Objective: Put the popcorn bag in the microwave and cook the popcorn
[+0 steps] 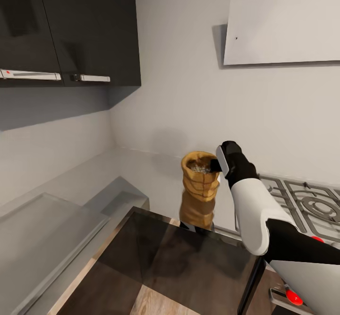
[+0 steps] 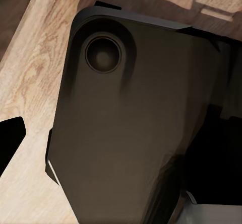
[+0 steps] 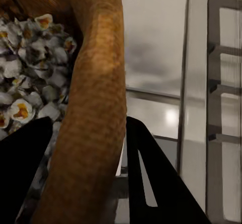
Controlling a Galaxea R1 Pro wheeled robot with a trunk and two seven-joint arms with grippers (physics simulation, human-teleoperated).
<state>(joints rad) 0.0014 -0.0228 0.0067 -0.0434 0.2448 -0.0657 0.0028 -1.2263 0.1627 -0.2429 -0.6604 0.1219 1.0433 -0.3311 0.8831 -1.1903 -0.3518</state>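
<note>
Right pincer (image 1: 216,164): we see it closed narrow on the rolled rim of the popcorn bag (image 1: 200,190), one finger (image 3: 22,171) inside the mouth against the popcorn (image 3: 25,78), the other finger (image 3: 161,183) outside the paper wall.

Grip: the bag's rim sits between the two fingers in the right wrist view, so we read this as a pinch on the rim and not a wrap around the body.

Popcorn bag: upright, held up in front of us by the right arm, above the grey countertop by the far wall; whether its base touches anything we cannot tell.

Contents: white puffed kernels with yellow hearts fill the mouth of the bag, so we judge the popcorn is already inside the bag.

Progress: by our reading the bag is only being taken from the countertop; what remains is putting it into the microwave and heating it.

Left pincer: we cannot tell its state; the left wrist view looks down on a dark rounded body (image 2: 126,123) over a wooden floor (image 2: 30,83).

Surroundings: the grey tabletop (image 1: 94,173) runs along the far wall, the gas hob (image 1: 307,206) lies to the right beyond the arm, dark wall cabinets (image 1: 71,27) hang at far left.

Risk: a thin rim pinch on crumpled paper may let the bag tilt and spill.
</note>
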